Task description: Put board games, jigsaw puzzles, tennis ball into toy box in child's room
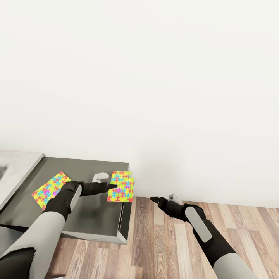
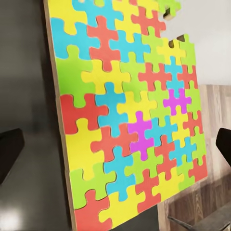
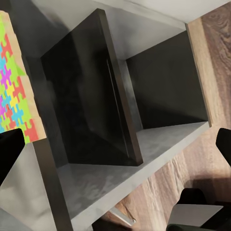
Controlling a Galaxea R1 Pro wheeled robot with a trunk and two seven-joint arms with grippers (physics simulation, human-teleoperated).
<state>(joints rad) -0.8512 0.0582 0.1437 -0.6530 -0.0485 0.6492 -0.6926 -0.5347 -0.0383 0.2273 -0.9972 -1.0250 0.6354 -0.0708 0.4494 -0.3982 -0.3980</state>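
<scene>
Head view: robot stood at a dark grey cabinet point(image 1: 93, 217), wood floor point(image 1: 162, 240) to its right, blank white wall point(image 1: 155, 77) behind.
Right gripper point(image 1: 155, 200): hung over the floor off the cabinet's right end, holding nothing; right wrist view showed finger tips at both frame edges, so jaws were wide apart.
Left gripper point(image 1: 112, 186): reached across the cabinet top, tips at the near edge of the right jigsaw puzzle point(image 1: 121, 186); left wrist view looked at a slant onto it, dark fingers point(image 2: 9, 159) spread either side, nothing gripped.
Right puzzle: flat on the cabinet's far right corner, one edge overhanging.
Left jigsaw puzzle point(image 1: 50, 190): flat, well apart from the right puzzle, partly behind the left forearm.
Pale surface point(image 1: 15, 166): far left, possibly the table; cannot tell.
Step (judged): picking the right puzzle. Thin flat board; best to use the overhang, one finger under the free edge, one on top, and pinch before lifting.
Risk: pushing it off the corner.
</scene>
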